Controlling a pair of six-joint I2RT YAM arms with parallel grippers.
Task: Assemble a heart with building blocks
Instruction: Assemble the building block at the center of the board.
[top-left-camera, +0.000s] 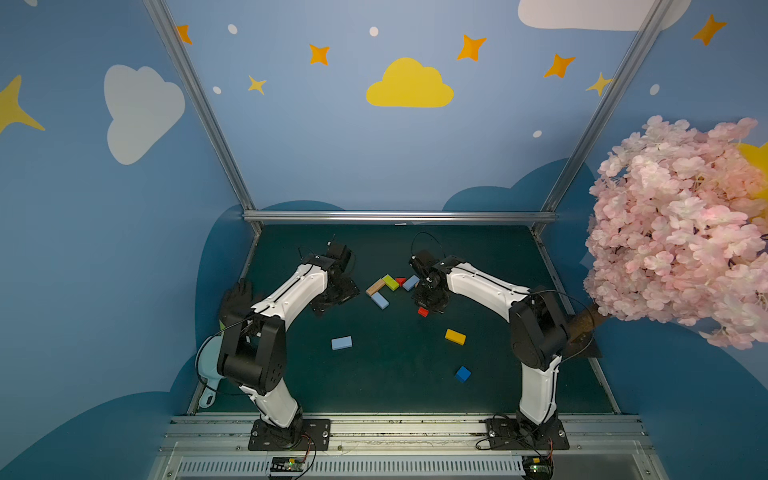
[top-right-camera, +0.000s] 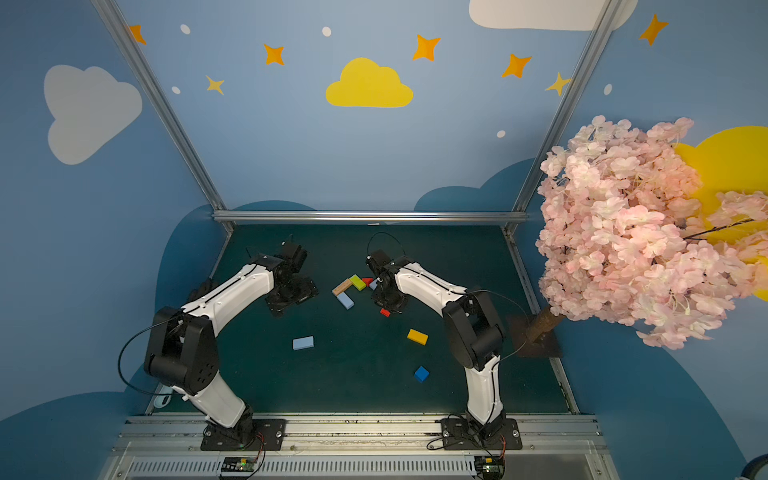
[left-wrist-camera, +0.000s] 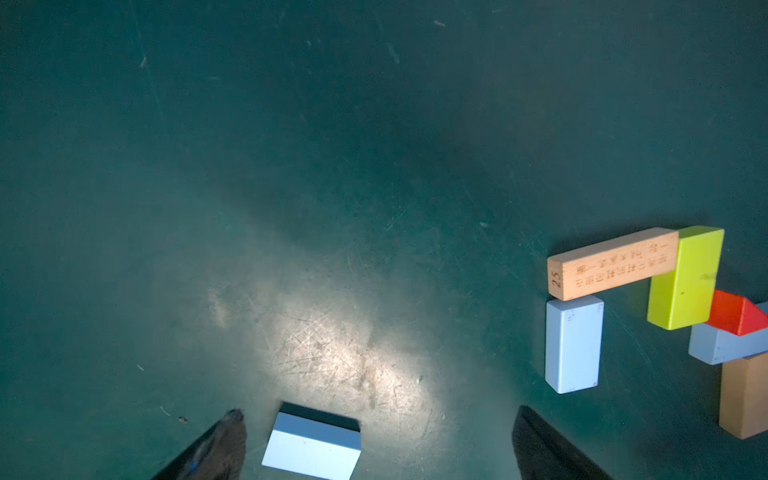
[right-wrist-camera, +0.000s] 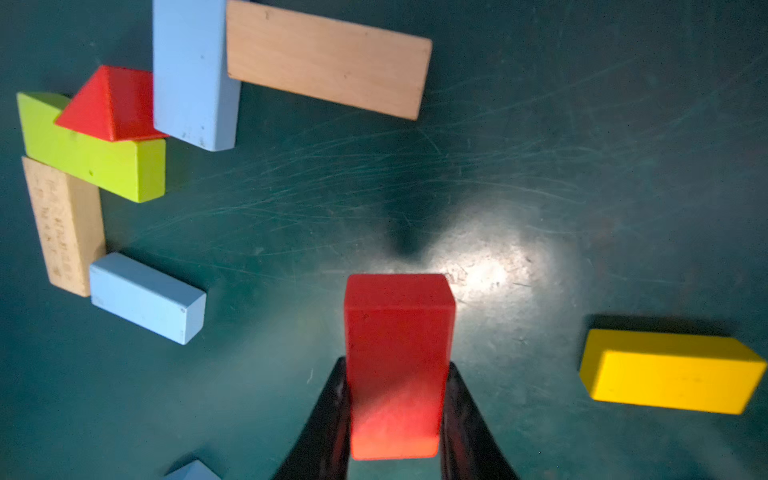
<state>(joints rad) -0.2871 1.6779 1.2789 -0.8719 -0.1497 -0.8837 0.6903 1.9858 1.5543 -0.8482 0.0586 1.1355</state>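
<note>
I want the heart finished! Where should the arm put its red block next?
Probably the right gripper should carry the red block it grips to the free end of the flat tan block and set it there. That side stops there, while the other side already continues with a light blue block.

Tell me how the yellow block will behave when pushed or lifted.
The yellow block looks solid and rigid, so it should not flex. Lying on a broad flat face on the table, it will likely slide rather than roll or tip. Its flat parallel sides should suit a pinch.
</note>
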